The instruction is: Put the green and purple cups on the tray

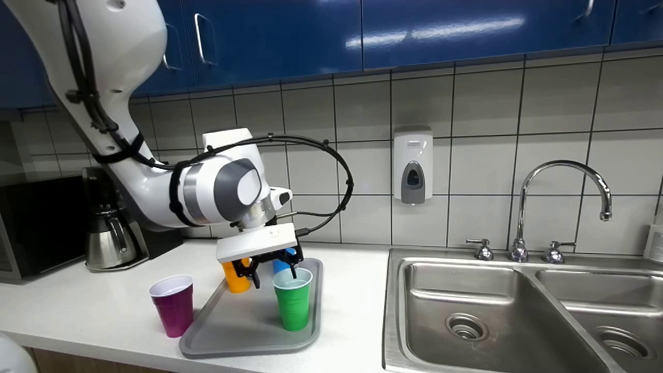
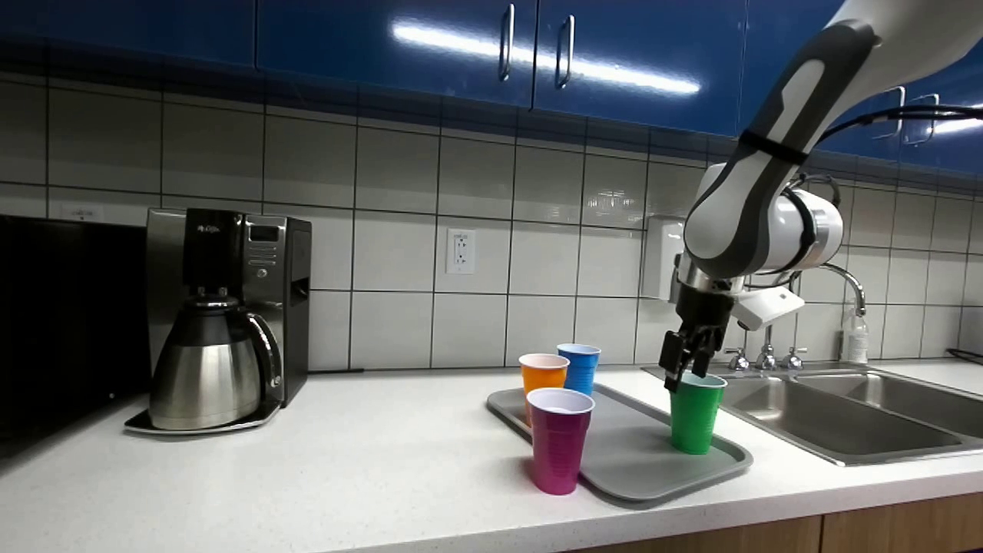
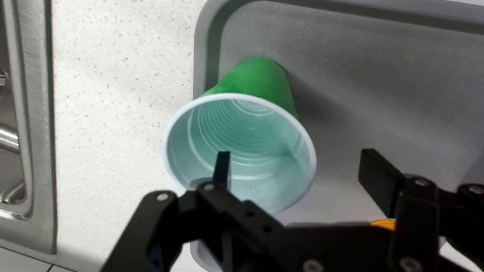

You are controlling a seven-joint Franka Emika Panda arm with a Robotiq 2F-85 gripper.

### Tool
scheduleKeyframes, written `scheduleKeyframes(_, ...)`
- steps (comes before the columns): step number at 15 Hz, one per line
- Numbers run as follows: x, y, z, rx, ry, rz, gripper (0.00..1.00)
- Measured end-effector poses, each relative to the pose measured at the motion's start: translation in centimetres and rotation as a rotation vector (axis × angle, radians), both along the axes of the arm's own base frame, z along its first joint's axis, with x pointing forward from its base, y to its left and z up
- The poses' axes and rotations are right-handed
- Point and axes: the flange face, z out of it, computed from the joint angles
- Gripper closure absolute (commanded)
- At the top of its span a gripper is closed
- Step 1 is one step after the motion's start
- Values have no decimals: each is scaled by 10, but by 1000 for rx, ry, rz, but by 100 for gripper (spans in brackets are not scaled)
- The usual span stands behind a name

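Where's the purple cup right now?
In an exterior view, the purple cup stands upright on the counter, left of the tray, beside its near left corner.

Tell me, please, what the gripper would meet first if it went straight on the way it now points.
Probably the green cup: one of the fingers seems to point into its mouth, the other toward the tray, though depth is unclear.

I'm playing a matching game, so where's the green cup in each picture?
In an exterior view: green cup, low, just left of centre.
In an exterior view: green cup, low, towards the right.
Wrist view: green cup, in the middle.
Shared landmark: grey tray under it.
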Motion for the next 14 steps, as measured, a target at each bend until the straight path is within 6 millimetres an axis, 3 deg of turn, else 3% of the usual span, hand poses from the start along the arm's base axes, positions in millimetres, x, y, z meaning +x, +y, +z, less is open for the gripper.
scheduleKeyframes(14,-12,14,52,136,6,-186,0)
